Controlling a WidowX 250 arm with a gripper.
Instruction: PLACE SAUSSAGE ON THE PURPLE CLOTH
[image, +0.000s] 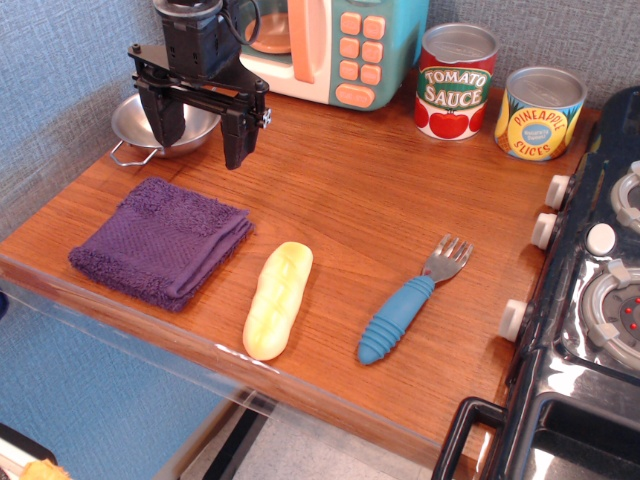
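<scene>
You are working on a wooden counter. At its left front lies the purple cloth, folded and lying flat. Just right of the cloth, apart from it, the saussage lies lengthwise with one end toward the counter's front edge. The gripper hangs above the rear left of the counter, over a small metal pan, jaws spread and empty. The saussage is not yet grasped. Judge it as light, rigid, smooth plastic that may slip or roll. Grip it across its narrow width at mid-length, jaws on the long sides. A blue-handled fork lies well right; avoid it.
</scene>
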